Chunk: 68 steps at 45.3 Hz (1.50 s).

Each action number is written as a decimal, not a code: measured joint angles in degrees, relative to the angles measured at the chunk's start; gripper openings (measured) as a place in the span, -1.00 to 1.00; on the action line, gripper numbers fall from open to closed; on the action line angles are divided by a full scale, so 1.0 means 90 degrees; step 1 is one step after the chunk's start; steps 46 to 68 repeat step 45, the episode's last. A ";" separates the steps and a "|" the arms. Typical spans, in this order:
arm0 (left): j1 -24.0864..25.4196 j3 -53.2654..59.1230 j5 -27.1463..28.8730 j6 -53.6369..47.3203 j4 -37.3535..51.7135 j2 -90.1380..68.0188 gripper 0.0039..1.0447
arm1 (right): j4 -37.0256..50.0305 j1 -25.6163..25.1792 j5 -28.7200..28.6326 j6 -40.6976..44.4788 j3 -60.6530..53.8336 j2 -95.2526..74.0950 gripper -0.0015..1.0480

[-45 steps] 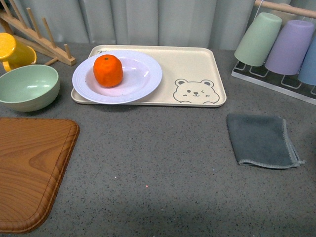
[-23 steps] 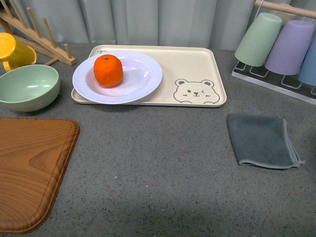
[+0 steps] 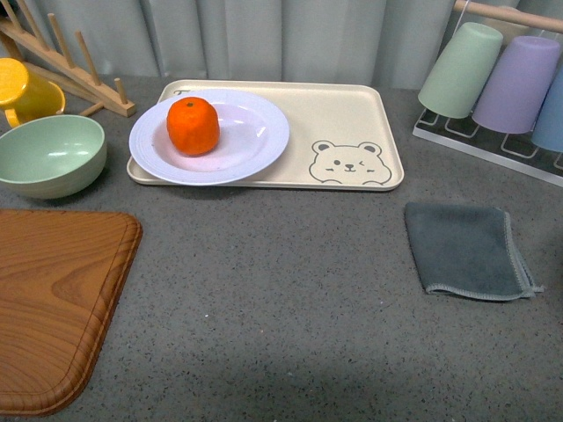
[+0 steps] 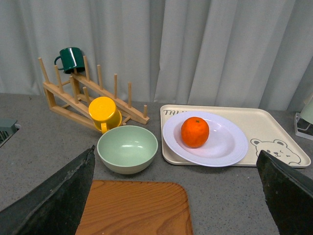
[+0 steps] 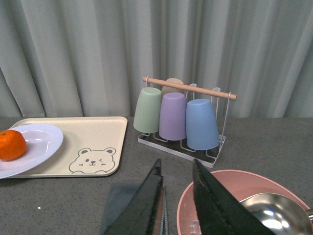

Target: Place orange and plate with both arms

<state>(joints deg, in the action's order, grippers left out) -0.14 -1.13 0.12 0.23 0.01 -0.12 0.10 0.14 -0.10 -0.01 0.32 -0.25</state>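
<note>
The orange (image 3: 193, 125) sits in the white ridged plate (image 3: 255, 145), which rests on the left half of the beige bear tray (image 3: 352, 123). Only the tip of my right gripper shows in the front view. In the left wrist view the orange (image 4: 194, 131) and plate (image 4: 225, 147) lie far ahead; my left gripper (image 4: 178, 196) is open and empty, its fingers (image 4: 54, 200) wide apart above the wooden board (image 4: 134, 208). In the right wrist view my right gripper (image 5: 176, 196) is slightly open and empty, held back over the table; the orange (image 5: 11, 144) and plate (image 5: 41, 147) show at the far edge.
A mint-green bowl (image 3: 48, 154), yellow cup (image 3: 22, 88) and wooden peg rack (image 3: 66, 66) stand at back left. The wooden board (image 3: 53, 299) lies front left. A grey cloth (image 3: 466, 251) lies right. A cup rack (image 3: 497, 79) stands back right. A pink plate (image 5: 220, 205) holds a steel bowl (image 5: 279, 215).
</note>
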 joint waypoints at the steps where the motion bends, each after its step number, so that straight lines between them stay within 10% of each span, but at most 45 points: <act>1: 0.0000 0.0000 0.0000 0.0000 0.0000 0.0000 0.88 | 0.0000 0.0000 0.0000 0.0000 0.0000 0.0000 -0.47; 20: 0.0000 0.0000 0.0000 0.0000 0.0000 0.0000 0.88 | 0.0000 0.0000 0.0000 -0.0007 0.0000 0.0000 0.85; 68: 0.0000 0.0000 0.0002 0.0000 0.0000 0.0000 0.88 | 0.0000 0.0000 0.0000 -0.0002 0.0000 0.0000 0.82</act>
